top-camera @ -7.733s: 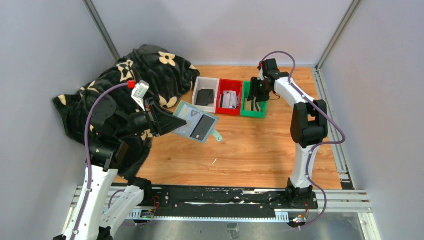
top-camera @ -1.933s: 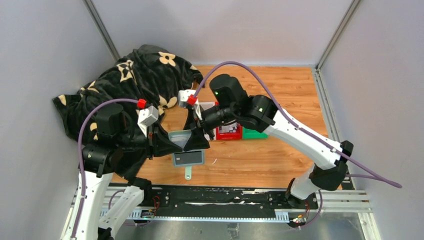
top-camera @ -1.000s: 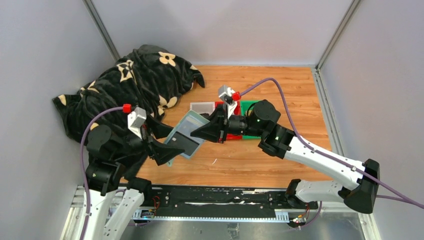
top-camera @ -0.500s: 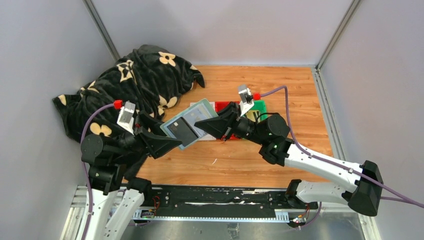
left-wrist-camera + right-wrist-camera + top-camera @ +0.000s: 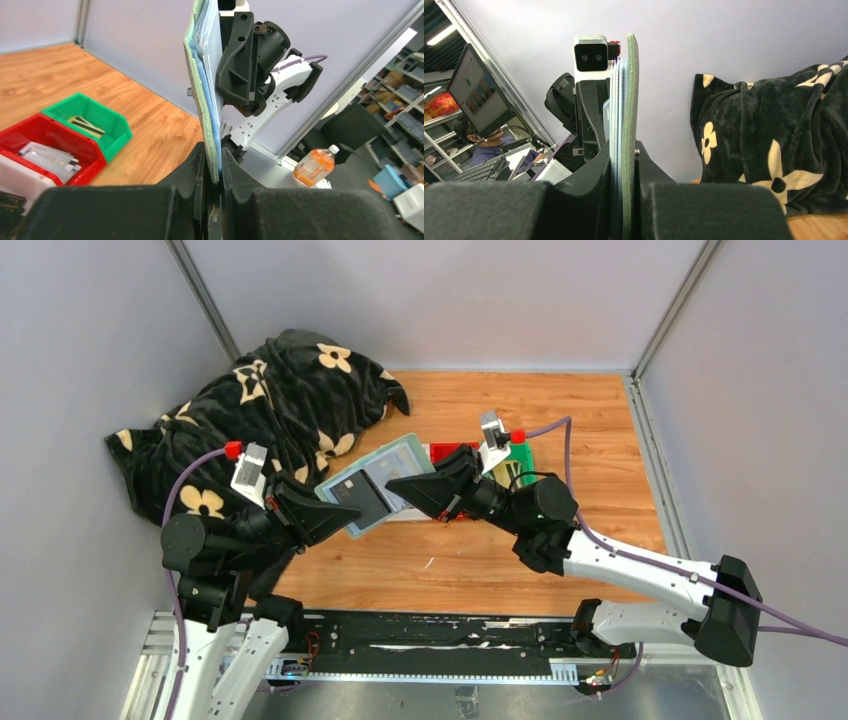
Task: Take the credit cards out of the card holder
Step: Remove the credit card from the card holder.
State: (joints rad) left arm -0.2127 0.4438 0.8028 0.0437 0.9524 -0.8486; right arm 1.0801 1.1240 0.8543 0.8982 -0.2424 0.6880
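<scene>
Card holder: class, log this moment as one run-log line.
card holder open, held aloft | left gripper shut on it | right gripper shut on it | black card in slot

Card holder [image 5: 397,461] open, tilted aloft; black credit card [image 5: 360,498] slotted inside.

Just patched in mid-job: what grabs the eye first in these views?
The card holder hangs open above the table, clamped at once by the left pincer and the right pincer, edge-on in both wrist views. A black card shows on its inner face. A black flowered blanket is heaped at the table's far left.
</scene>
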